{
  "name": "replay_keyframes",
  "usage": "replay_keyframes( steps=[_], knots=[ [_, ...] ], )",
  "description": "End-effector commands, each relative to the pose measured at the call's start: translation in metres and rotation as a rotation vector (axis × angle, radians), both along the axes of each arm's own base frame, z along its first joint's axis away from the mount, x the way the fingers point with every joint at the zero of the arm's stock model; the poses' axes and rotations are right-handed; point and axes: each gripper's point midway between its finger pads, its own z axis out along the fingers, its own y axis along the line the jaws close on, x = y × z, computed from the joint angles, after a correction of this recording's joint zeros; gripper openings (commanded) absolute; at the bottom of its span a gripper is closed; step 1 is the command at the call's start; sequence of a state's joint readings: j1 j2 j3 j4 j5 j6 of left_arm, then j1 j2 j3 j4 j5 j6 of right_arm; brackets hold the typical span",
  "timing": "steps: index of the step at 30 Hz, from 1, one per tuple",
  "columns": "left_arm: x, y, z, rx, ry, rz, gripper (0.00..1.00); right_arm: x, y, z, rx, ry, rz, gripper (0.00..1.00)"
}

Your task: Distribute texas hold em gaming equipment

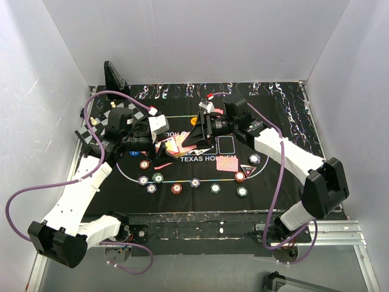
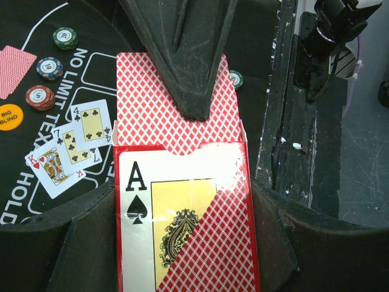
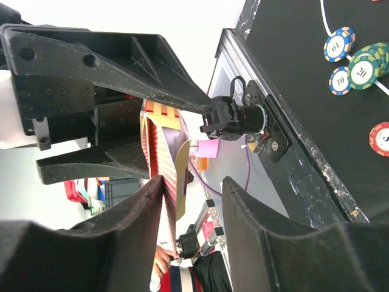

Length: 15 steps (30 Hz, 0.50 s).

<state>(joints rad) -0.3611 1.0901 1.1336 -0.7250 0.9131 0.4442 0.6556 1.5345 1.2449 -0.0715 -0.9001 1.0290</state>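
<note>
My left gripper [image 2: 182,210] is shut on a red card box [image 2: 200,255] with an ace of spades on its face. Red-backed cards [image 2: 152,109] stick out of the box's top. My right gripper [image 3: 193,188] is open; one finger [image 3: 121,234] lies flat against those cards [image 3: 159,152] and the other finger stands apart. In the top view both grippers meet over the mat's left middle, left gripper [image 1: 163,143] and right gripper [image 1: 196,135]. A king, a seven and a four lie face up [image 2: 70,149]. Chips [image 1: 177,188] line the mat's near arc. The orange button [image 2: 9,115] lies on the mat's far side.
A red-backed card [image 1: 227,164] and a dark triangular marker [image 1: 247,170] lie on the black mat [image 1: 285,134]. A chessboard [image 1: 87,131] sits at the left edge, a black stand [image 1: 113,76] at the back left. White walls close in on three sides.
</note>
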Motion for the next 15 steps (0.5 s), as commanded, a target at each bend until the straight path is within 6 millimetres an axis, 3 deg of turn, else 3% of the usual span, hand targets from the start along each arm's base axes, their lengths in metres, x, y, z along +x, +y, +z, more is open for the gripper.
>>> replay_keyframes(
  steps=[1,6,15],
  knots=[
    [-0.003,-0.002,0.015,-0.046,-0.046,-0.025,0.00,0.000,-0.010,0.017,0.036,-0.041,-0.019,0.46],
    [-0.004,-0.002,0.013,-0.045,-0.045,-0.025,0.00,-0.002,-0.014,0.037,0.069,-0.061,-0.030,0.36],
    [-0.004,-0.002,0.015,-0.046,-0.049,-0.027,0.00,0.002,-0.030,0.041,0.042,-0.075,-0.060,0.14]
  ],
)
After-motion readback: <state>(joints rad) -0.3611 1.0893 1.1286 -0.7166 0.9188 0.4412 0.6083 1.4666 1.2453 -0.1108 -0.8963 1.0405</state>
